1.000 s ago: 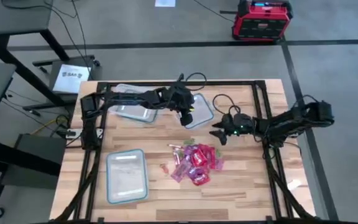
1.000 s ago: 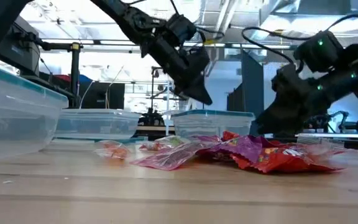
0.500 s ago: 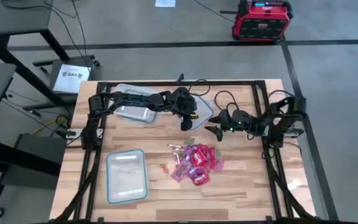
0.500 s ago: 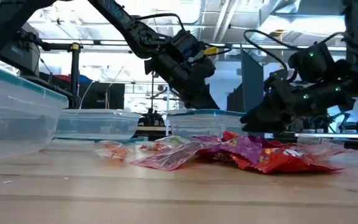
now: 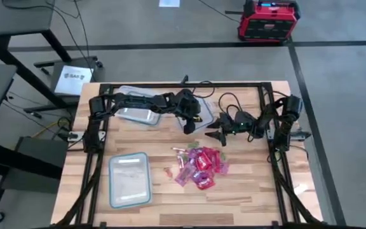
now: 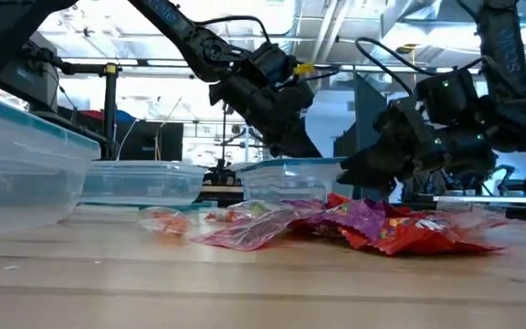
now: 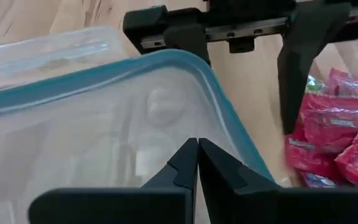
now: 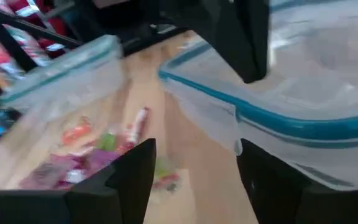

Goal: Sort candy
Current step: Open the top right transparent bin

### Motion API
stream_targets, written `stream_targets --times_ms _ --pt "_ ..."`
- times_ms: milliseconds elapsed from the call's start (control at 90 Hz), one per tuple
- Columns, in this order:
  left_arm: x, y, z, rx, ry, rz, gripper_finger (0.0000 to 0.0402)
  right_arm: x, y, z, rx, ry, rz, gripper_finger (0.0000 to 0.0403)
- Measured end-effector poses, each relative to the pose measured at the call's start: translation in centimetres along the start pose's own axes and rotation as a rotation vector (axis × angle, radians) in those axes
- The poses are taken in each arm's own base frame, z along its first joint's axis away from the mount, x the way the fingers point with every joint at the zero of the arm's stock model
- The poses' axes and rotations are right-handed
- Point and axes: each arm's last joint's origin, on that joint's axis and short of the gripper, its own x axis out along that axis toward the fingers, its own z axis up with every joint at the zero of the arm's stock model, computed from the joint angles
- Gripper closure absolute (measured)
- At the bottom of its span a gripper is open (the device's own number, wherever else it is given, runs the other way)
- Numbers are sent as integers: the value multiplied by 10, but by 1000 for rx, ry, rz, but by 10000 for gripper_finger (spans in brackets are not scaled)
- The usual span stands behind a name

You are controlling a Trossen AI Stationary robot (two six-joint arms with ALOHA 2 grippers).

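Note:
The candy (image 5: pixel 199 166), a heap of shiny red and pink packets, lies mid-table, with a few small pieces (image 5: pixel 169 170) just to its left. In the low view the candy (image 6: pixel 373 224) lies on the wood. My left gripper (image 5: pixel 189 126) is shut and slants down over a clear blue-rimmed container (image 5: pixel 202 114) at the far middle; its joined tips (image 7: pixel 197 152) show against the container's wall (image 7: pixel 104 124). My right gripper (image 5: pixel 213 135) hangs open between that container and the heap, with nothing between its fingers (image 8: pixel 135 168). My left gripper points its shut fingertips (image 6: pixel 307 148) slanting down at the container's rim (image 6: pixel 286 164) from the table's left. Whether they touch the container I cannot tell.
A second clear container (image 5: pixel 138 105) stands at the far left and a third (image 5: pixel 130 180) at the near left, close to the low camera (image 6: pixel 16 164). Black frame rails (image 5: pixel 100 159) run along both sides. Bare wood lies near and right of the heap.
My right arm has folded back at its elbow, and its gripper has gone down and toward the table's left, closer to the container and the heap. My left gripper has dipped slightly toward the container.

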Motion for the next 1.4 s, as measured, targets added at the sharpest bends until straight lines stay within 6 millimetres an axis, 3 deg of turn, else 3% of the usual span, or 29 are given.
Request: stream_targets --times_ms 89,144,211,300,444,622,867,1011,1089,1211,1400 --pt "6 0 -6 -24 32 -1 402 0 0 0 84 37 80 207" --pt "8 1 -7 -33 26 -1 402 2 6 17 53 -80 191 211" --pt "9 0 -8 -33 41 7 402 2 9 22 66 -83 259 216" --pt "10 -1 -8 -28 38 6 402 3 12 19 82 -38 269 223" --pt "-4 -4 4 -12 -9 21 402 -2 19 30 -3 -73 298 234" --pt "-40 -11 25 6 -73 40 402 -10 34 52 -296 -181 230 238" --pt "-107 -30 56 38 -172 63 402 -2 44 48 -805 98 -170 238" --pt "-139 -43 60 42 -155 64 402 15 54 55 -981 176 -244 238" --pt "-155 -48 61 43 -150 73 402 27 56 47 -1029 240 -244 239" --pt "-169 -56 59 46 -119 64 402 49 58 30 -1129 329 -211 244" --pt "-182 -66 60 64 -124 48 402 81 62 20 -1271 380 -337 258"
